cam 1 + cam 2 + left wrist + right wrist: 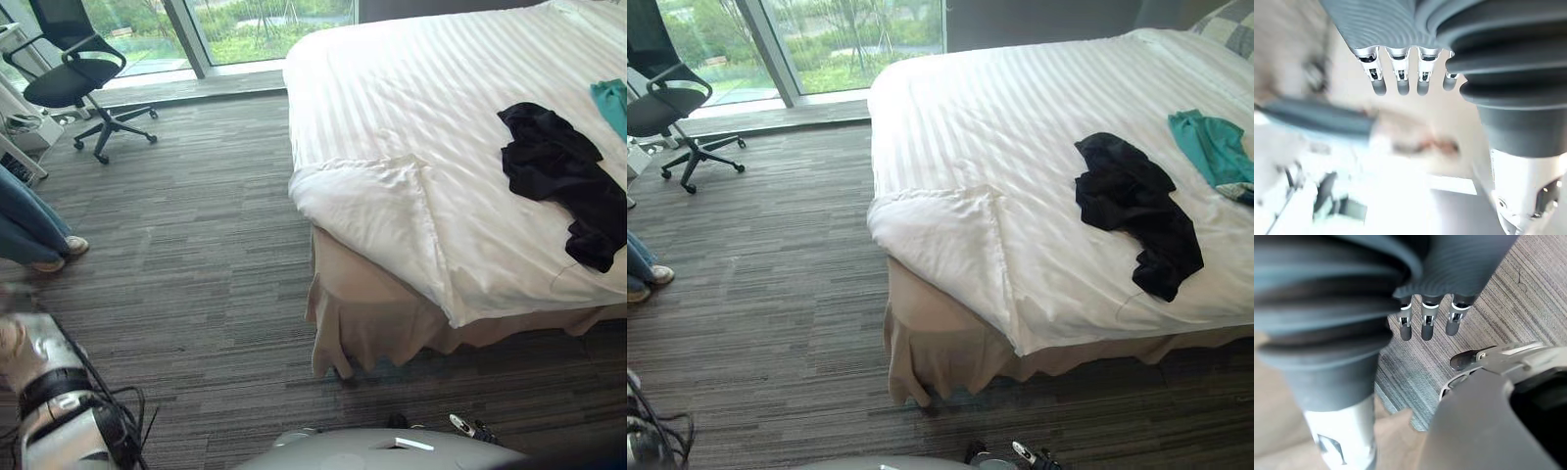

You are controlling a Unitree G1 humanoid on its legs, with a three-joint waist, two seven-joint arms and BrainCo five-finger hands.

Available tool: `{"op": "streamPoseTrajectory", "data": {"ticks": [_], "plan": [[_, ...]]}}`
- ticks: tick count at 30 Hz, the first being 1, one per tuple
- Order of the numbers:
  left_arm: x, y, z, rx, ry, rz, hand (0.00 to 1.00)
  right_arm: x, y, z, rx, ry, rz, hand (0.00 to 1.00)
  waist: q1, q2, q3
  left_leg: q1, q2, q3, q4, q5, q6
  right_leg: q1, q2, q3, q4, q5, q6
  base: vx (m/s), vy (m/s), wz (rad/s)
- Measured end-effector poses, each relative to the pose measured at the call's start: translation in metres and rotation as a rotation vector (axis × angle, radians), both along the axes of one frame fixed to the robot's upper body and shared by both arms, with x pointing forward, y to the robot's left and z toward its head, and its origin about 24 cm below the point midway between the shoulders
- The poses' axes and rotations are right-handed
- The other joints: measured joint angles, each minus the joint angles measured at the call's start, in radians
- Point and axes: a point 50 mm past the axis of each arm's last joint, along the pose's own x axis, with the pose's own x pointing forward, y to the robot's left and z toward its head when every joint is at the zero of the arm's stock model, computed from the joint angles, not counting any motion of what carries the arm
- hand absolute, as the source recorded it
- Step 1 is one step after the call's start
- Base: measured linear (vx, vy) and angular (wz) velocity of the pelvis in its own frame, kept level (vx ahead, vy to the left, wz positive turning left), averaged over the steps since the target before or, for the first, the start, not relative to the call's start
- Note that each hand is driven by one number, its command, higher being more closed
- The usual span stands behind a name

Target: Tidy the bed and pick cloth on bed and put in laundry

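Up on the bed [411, 88] in the left eye view, the black cloth [560, 176] lies crumpled on the white duvet [392, 196]. That's forward and far off to the right of the left hand [1403, 81], nowhere near touching it. Just past the black one, at the view's edge, there's a bit of teal cloth [613, 103]. The duvet's near corner is folded over and rumpled, with the beige bed skirt [362, 313] hanging under it down to the grey carpet [196, 255]. Further out ahead of the left hand, an office chair [78, 73] stands by the window [265, 24]. A person's legs [29, 230] in jeans show off to that side.

Right eye view, same scene. The teal cloth shows better here, lying on the duvet just beyond the black cloth, with a strip of white between the two. A checked pillow [1234, 22] peeks in at the head end.

Left wrist view: the left hand has its fingers hanging straight and loose, nothing in them. Everything past them is a bright blur, can't tell what it is.

Right wrist view: the right hand [1427, 325] is the same deal, fingers relaxed and pointing down at the carpet, holding nothing. Both cloths sit up on the bed, well apart from it too.
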Motion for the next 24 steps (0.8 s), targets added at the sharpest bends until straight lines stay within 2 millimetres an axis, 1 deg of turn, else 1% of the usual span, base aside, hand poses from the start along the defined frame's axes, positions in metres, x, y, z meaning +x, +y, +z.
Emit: {"op": "streamPoseTrajectory", "data": {"ticks": [1, 2, 3, 4, 5, 6, 7, 8, 9, 10, 11, 12, 13, 15, 16, 17, 18, 20, 22, 24], "plan": [[0.023, -0.019, 0.018, 0.142, 0.079, -0.092, 0.0, -0.001, 0.0, 0.0, 0.0, -0.002, -0.004, 0.0, -0.005, 0.001, 0.0, 0.007, -0.001, 0.007, 0.0, 0.0, -0.001, 0.003, 0.0, 0.007, 0.0, 0.0, 0.0, 0.08, 0.033, -0.24], [0.035, -0.03, 0.025, 0.214, 0.12, -0.136, 0.0, -0.002, 0.0, 0.0, 0.0, -0.003, -0.007, 0.0, -0.012, 0.001, 0.0, 0.011, -0.001, 0.015, 0.0, 0.0, -0.001, 0.005, 0.0, 0.009, 0.0, 0.0, 0.0, 0.06, 0.031, -0.16], [0.053, -0.052, 0.036, 0.336, 0.182, -0.218, 0.0, -0.002, 0.001, 0.001, 0.003, -0.008, -0.007, 0.0, -0.029, 0.0, 0.0, 0.013, -0.003, 0.029, 0.0, 0.0, -0.001, 0.006, -0.002, 0.012, 0.0, 0.0, -0.001, 0.04, 0.034, -0.15], [0.069, -0.072, 0.044, 0.441, 0.245, -0.294, 0.0, -0.002, 0.002, 0.001, 0.007, -0.01, -0.006, 0.0, -0.045, 0.0, 0.0, 0.016, -0.005, 0.037, 0.0, 0.0, -0.001, 0.004, -0.003, 0.024, 0.0, 0.001, -0.001, 0.03, 0.029, -0.21], [0.076, -0.082, 0.045, 0.483, 0.273, -0.33, 0.0, -0.002, 0.002, 0.0, 0.008, -0.01, -0.005, 0.0, -0.052, -0.001, 0.001, 0.021, -0.007, 0.049, -0.001, 0.0, -0.001, 0.005, -0.005, 0.034, 0.0, 0.001, -0.001, 0.04, 0.038, -0.41], [0.087, -0.1, 0.044, 0.555, 0.34, -0.404, 0.0, -0.003, 0.002, 0.0, 0.011, -0.011, -0.005, 0.0, -0.06, -0.001, 0.001, 0.03, -0.011, 0.067, 0.0, 0.0, -0.001, 0.006, -0.008, 0.048, 0.0, 0.001, -0.001, 0.01, 0.034, -0.48], [0.098, -0.118, 0.039, 0.622, 0.412, -0.477, 0.0, -0.004, 0.002, 0.001, 0.013, -0.011, -0.003, 0.0, -0.079, -0.001, 0.001, 0.031, -0.016, 0.083, 0.003, 0.0, 0.0, 0.007, -0.012, 0.062, 0.0, 0.001, -0.001, 0.01, 0.038, -0.42], [0.103, -0.127, 0.037, 0.655, 0.448, -0.508, 0.0, -0.005, 0.002, 0.001, 0.016, -0.012, -0.002, 0.0, -0.09, -0.001, 0.001, 0.032, -0.018, 0.085, 0.004, 0.0, 0.0, 0.007, -0.015, 0.063, 0.001, 0.001, 0.0, 0.0, 0.021, -0.25], [0.112, -0.147, 0.031, 0.703, 0.503, -0.57, 0.0, -0.007, 0.002, 0.001, 0.019, -0.011, -0.003, 0.0, -0.106, 0.0, 0.001, 0.033, -0.021, 0.093, 0.005, 0.0, 0.0, 0.004, -0.018, 0.069, 0.001, 0.001, 0.0, 0.0, 0.022, -0.23], [0.119, -0.165, 0.025, 0.749, 0.555, -0.625, 0.0, -0.009, 0.002, 0.001, 0.02, -0.011, -0.003, 0.0, -0.111, -0.001, 0.004, 0.034, -0.023, 0.109, 0.007, 0.001, 0.0, -0.002, -0.018, 0.087, 0.004, 0.001, 0.0, 0.0, 0.021, -0.29], [0.122, -0.173, 0.021, 0.773, 0.581, -0.647, 0.0, -0.008, 0.002, 0.001, 0.019, -0.013, -0.002, 0.0, -0.111, 0.001, 0.006, 0.032, -0.023, 0.114, 0.01, 0.001, 0.0, -0.01, -0.019, 0.093, 0.01, 0.001, 0.0, -0.01, 0.013, -0.32], [0.127, -0.187, 0.016, 0.81, 0.63, -0.679, 0.0, -0.008, 0.001, 0.002, 0.018, -0.019, 0.0, 0.0, -0.117, 0.001, 0.015, 0.026, -0.024, 0.121, 0.022, 0.002, 0.002, -0.021, -0.022, 0.102, 0.021, 0.001, 0.001, -0.01, 0.002, -0.28], [0.131, -0.196, 0.01, 0.825, 0.677, -0.707, 0.0, -0.004, 0.0, 0.003, 0.014, -0.036, 0.005, 0.0, -0.129, 0.005, 0.029, 0.023, -0.027, 0.131, 0.028, 0.009, 0.013, -0.039, -0.025, 0.112, 0.04, 0.0, 0.0, -0.01, -0.001, -0.24], [0.139, -0.203, 0.005, 0.835, 0.75, -0.702, 0.0, 0.005, -0.003, 0.006, 0.008, -0.074, 0.017, 0.0, -0.145, 0.013, 0.05, -0.007, -0.032, 0.136, 0.038, 0.021, 0.025, -0.082, -0.034, 0.116, 0.075, -0.005, -0.002, -0.05, 0.0, -0.12], [0.142, -0.204, 0.006, 0.835, 0.769, -0.695, 0.0, 0.008, -0.004, 0.007, 0.006, -0.088, 0.022, 0.0, -0.153, 0.016, 0.06, -0.016, -0.034, 0.137, 0.037, 0.027, 0.026, -0.099, -0.036, 0.118, 0.088, -0.006, -0.002, -0.11, 0.0, -0.06], [0.148, -0.206, 0.01, 0.843, 0.797, -0.674, 0.0, 0.016, -0.005, 0.009, 0.003, -0.113, 0.032, 0.0, -0.164, 0.015, 0.087, -0.038, -0.042, 0.137, 0.037, 0.036, 0.03, -0.134, -0.046, 0.131, 0.119, -0.022, 0.0, -0.13, -0.009, -0.1], [0.153, -0.211, 0.015, 0.849, 0.805, -0.667, 0.0, 0.023, -0.008, 0.011, -0.004, -0.141, 0.043, 0.0, -0.167, 0.021, 0.119, -0.053, -0.044, 0.139, 0.037, 0.041, 0.035, -0.17, -0.048, 0.142, 0.15, -0.029, -0.002, -0.14, -0.01, -0.13], [0.157, -0.214, 0.019, 0.859, 0.819, -0.657, 0.0, 0.034, -0.013, 0.016, -0.019, -0.184, 0.059, 0.0, -0.18, 0.026, 0.155, -0.085, -0.045, 0.151, 0.038, 0.044, 0.04, -0.225, -0.05, 0.149, 0.191, -0.035, -0.004, -0.12, -0.019, -0.14], [0.162, -0.215, 0.025, 0.893, 0.86, -0.621, 0.0, 0.051, -0.017, 0.022, -0.033, -0.248, 0.079, 0.0, -0.204, 0.02, 0.204, -0.123, -0.046, 0.167, 0.039, 0.048, 0.046, -0.296, -0.051, 0.166, 0.244, -0.039, -0.007, -0.14, -0.024, -0.19], [0.166, -0.219, 0.03, 0.91, 0.888, -0.613, 0.0, 0.06, -0.023, 0.027, -0.05, -0.294, 0.092, 0.0, -0.212, 0.019, 0.237, -0.155, -0.05, 0.167, 0.047, 0.048, 0.046, -0.344, -0.059, 0.17, 0.283, -0.047, -0.007, -0.13, -0.024, -0.08]]}}
